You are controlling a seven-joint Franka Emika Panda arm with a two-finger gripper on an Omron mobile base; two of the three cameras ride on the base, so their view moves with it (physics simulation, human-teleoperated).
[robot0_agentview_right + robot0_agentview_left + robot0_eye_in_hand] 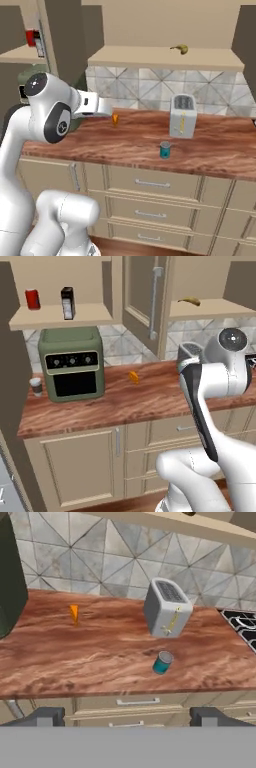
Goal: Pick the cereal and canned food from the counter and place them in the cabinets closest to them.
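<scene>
On the glossy wood-grain counter [100, 657] stands the round teal can [162, 662], near a boxy metal toaster [167, 608]; the black cereal box [67, 303] sits shelved. Pincer [127, 718] gapes, empty.

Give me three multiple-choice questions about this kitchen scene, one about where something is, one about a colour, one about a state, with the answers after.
1. Where is the cereal?
A. on the left cabinet shelf beside a red can
B. on the counter by the toaster
C. on top of the oven

2. What colour is the canned food on the counter?
A. red
B. teal-blue
C. yellow

3. How do the gripper fingers stand?
A. shut on the can
B. shut on nothing
C. open, holding nothing

Answers: 1 A, the black box stands on the shelf next to the red can. 2 B, the teal can stands in front of the toaster. 3 C, the hand view shows the fingers wide apart, nothing between them.
</scene>
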